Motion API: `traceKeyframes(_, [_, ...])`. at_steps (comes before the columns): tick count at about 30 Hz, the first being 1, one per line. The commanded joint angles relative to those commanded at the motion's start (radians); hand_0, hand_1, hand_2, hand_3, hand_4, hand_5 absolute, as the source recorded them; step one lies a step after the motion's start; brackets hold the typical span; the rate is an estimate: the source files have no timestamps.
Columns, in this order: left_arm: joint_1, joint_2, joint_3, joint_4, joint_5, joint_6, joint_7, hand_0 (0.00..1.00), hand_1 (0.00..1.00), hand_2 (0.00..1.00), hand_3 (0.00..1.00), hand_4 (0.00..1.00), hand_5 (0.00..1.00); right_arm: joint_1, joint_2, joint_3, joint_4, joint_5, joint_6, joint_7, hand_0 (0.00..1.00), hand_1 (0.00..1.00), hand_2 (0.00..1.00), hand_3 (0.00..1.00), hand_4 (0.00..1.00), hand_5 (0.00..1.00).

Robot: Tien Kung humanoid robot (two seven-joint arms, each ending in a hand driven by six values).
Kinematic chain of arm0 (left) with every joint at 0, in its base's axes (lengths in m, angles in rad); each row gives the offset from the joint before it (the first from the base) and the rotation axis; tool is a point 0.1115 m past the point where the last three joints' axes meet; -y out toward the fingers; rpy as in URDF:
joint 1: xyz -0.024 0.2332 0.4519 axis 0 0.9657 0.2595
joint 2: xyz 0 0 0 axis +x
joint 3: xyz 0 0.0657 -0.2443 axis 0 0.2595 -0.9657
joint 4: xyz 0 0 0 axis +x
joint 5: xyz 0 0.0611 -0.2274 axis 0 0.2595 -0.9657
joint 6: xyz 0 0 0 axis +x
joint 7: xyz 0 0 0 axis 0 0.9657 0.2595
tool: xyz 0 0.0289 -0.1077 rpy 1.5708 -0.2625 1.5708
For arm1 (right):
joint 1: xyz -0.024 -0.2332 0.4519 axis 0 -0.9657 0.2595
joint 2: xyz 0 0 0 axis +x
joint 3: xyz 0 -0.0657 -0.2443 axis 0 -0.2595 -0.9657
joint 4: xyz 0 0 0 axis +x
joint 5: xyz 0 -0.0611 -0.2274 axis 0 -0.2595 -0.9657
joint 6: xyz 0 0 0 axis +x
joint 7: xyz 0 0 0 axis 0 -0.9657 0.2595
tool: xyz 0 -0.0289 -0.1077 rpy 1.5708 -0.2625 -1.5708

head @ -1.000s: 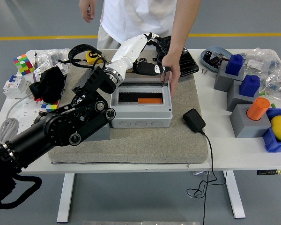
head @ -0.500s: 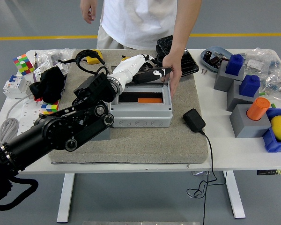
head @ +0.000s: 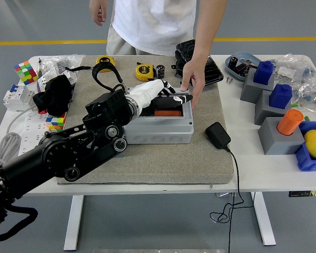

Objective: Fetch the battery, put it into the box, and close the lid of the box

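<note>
The grey box stands on the grey mat in the middle of the table. An orange battery lies inside it, seen under the lid. My left hand, white with black fingertips, rests on the dark clear lid, its fingers stretched out to the right across it. The lid is tilted low over the box, almost flat. A person's hand holds the box's back right corner. My right arm is out of view.
A black power adapter with its cable lies right of the box. Two tape measures and a black tray sit behind it. Grey blocks with blue and orange parts stand at the right, a Rubik's cube at the far left.
My left hand has come down and forward with the lid, from raised behind the box to almost flat over it. The person's hand has stayed at the box's corner.
</note>
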Motion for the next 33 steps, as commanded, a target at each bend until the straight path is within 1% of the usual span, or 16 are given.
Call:
traceKeyframes(4, [0.045,0.009,-0.022,-0.029,-0.033,0.045,-0.078,0.758,0.770,0.712,0.760,0.919,0.998,-0.004,0.000,0.002,0.000,0.000,0.001,0.000,0.623,0.642,0.661,0.567,0.987,0.527])
traceKeyframes(5, [0.062,0.012,-0.034,-0.040,-0.035,0.056,-0.096,0.758,0.770,0.712,0.760,0.919,0.998,-0.006,0.001,0.003,0.000,0.000,0.001,0.000,0.623,0.642,0.661,0.567,0.987,0.527])
traceKeyframes(9, [0.104,0.018,-0.070,-0.062,-0.033,0.093,-0.157,0.760,0.773,0.717,0.759,0.915,0.998,-0.009,0.002,0.006,0.000,-0.002,0.001,0.000,0.623,0.642,0.661,0.567,0.987,0.527])
traceKeyframes(14, [0.177,0.031,-0.144,-0.109,-0.053,0.187,-0.283,0.760,0.773,0.717,0.759,0.915,0.998,-0.010,0.002,0.007,-0.001,0.000,0.001,0.000,0.623,0.642,0.661,0.567,0.987,0.527])
traceKeyframes(15, [0.191,0.034,-0.156,-0.119,-0.065,0.204,-0.305,0.746,0.769,0.718,0.762,0.913,0.998,-0.010,0.002,0.007,-0.001,0.000,0.001,0.000,0.623,0.642,0.661,0.567,0.987,0.527])
traceKeyframes(17, [0.233,0.041,-0.188,-0.145,-0.103,0.255,-0.370,0.746,0.769,0.718,0.762,0.913,0.998,-0.010,0.002,0.008,-0.001,0.000,0.001,0.001,0.623,0.642,0.661,0.567,0.987,0.527])
traceKeyframes(19, [0.278,0.050,-0.215,-0.168,-0.163,0.308,-0.444,0.746,0.769,0.718,0.762,0.913,0.998,-0.010,0.003,0.010,-0.002,0.000,0.001,0.001,0.623,0.642,0.661,0.567,0.987,0.527])
traceKeyframes(20, [0.300,0.054,-0.227,-0.177,-0.199,0.333,-0.481,0.746,0.769,0.718,0.762,0.913,0.998,-0.011,0.003,0.010,-0.002,0.000,0.001,0.001,0.623,0.642,0.661,0.567,0.987,0.527])
traceKeyframes(21, [0.323,0.057,-0.241,-0.184,-0.241,0.357,-0.522,0.746,0.763,0.709,0.750,0.927,0.954,-0.011,0.002,0.010,-0.002,0.000,0.001,0.000,0.624,0.642,0.662,0.567,0.986,0.527])
traceKeyframes(23, [0.371,0.061,-0.271,-0.194,-0.325,0.390,-0.603,0.746,0.763,0.709,0.750,0.927,0.954,-0.012,0.002,0.012,-0.002,0.000,0.000,0.001,0.624,0.642,0.662,0.567,0.986,0.527])
traceKeyframes(24, [0.393,0.063,-0.286,-0.198,-0.371,0.395,-0.647,0.746,0.763,0.709,0.750,0.927,0.954,-0.012,0.002,0.012,-0.002,-0.001,0.000,0.001,0.624,0.642,0.662,0.567,0.986,0.527])
traceKeyframes(26, [0.436,0.068,-0.318,-0.206,-0.455,0.392,-0.720,0.746,0.763,0.709,0.750,0.927,0.954,-0.011,0.001,0.014,-0.002,-0.002,0.000,0.000,0.624,0.642,0.662,0.567,0.986,0.527])
traceKeyframes(27, [0.453,0.070,-0.329,-0.210,-0.494,0.387,-0.748,0.748,0.754,0.699,0.741,0.927,0.942,-0.011,0.001,0.015,-0.002,-0.003,-0.001,0.000,0.622,0.641,0.662,0.567,0.986,0.527])
traceKeyframes(29, [0.485,0.076,-0.351,-0.218,-0.578,0.370,-0.794,0.748,0.754,0.699,0.741,0.927,0.942,-0.011,0.001,0.018,-0.002,-0.003,-0.002,-0.001,0.622,0.641,0.662,0.567,0.986,0.527])
traceKeyframes(31, [0.515,0.084,-0.375,-0.226,-0.662,0.352,-0.830,0.748,0.754,0.699,0.741,0.927,0.942,-0.011,0.000,0.020,-0.002,-0.003,-0.002,-0.001,0.622,0.641,0.662,0.567,0.986,0.527])
traceKeyframes(33, [0.538,0.092,-0.398,-0.233,-0.741,0.337,-0.841,0.740,0.749,0.695,0.739,0.930,0.943,-0.010,0.001,0.021,-0.003,-0.004,-0.002,-0.002,0.625,0.641,0.662,0.567,0.986,0.528])
